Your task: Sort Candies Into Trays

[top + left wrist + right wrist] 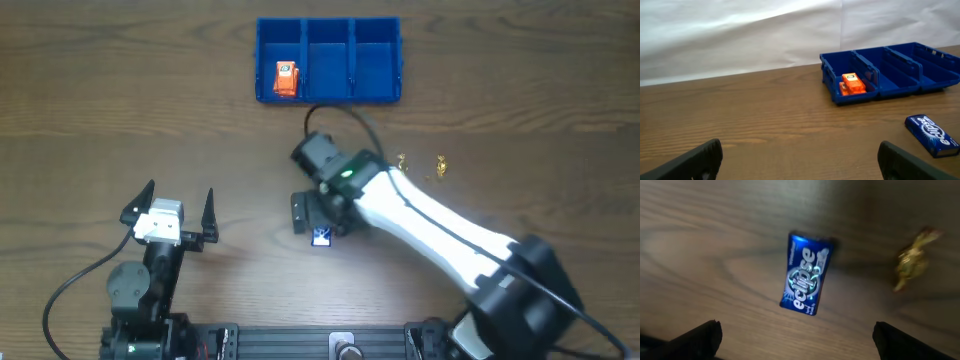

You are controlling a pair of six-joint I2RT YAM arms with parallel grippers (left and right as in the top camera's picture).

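Glossy blue rectangular pack (805, 273) lies flat on wood-grain tabletop (715, 240).

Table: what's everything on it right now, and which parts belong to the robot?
tray: one, blue, three compartments, far side of the table.
orange candies: two, orange, in the tray's left-end compartment as the top view shows it.
blue packs: two, blue, flat on the table, one beneath the right gripper.
gold-wrapped candies: two, gold, on the table beside the right arm.
table: one, brown wood.
left gripper: one, black and white, open, over bare table.
right gripper: one, black, open, above a blue pack.
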